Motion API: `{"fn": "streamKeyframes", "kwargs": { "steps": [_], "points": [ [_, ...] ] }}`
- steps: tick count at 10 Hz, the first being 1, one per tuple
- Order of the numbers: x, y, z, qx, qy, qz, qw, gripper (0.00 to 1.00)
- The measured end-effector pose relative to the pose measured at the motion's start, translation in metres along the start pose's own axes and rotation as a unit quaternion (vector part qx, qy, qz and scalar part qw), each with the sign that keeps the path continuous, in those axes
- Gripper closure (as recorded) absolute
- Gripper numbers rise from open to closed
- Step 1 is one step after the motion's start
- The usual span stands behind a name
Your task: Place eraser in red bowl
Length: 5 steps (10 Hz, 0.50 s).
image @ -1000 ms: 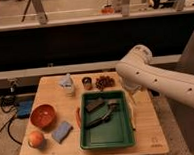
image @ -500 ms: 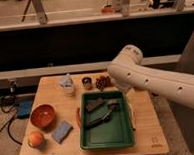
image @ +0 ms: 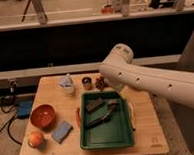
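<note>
The eraser (image: 95, 104), a small flat dark block, lies in the far left part of the green tray (image: 107, 141). The red bowl (image: 43, 116) sits on the table's left side, left of the tray, and looks empty. My white arm (image: 140, 76) reaches in from the right over the table's back edge. My gripper (image: 117, 88) hangs below the arm's end near the tray's far right corner, apart from the eraser and mostly hidden by the arm.
A long dark handled tool (image: 105, 115) lies in the tray beside the eraser. An orange fruit (image: 35, 139) and a light blue pad (image: 61, 131) sit at the front left. A pale bottle (image: 67, 84), a small cup (image: 87, 83) and a reddish cluster (image: 100, 83) stand at the back.
My arm has swung left along the table's back, its end now nearer the tray's far side. The eraser, bowl and other objects have not moved.
</note>
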Motion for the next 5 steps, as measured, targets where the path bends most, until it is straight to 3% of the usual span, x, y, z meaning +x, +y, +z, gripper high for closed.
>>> {"fn": "streamKeyframes", "kwargs": {
  "steps": [5],
  "points": [
    [-0.025, -0.026, -0.001, 0.019, 0.006, -0.043, 0.9989, 0.93]
  ]
}}
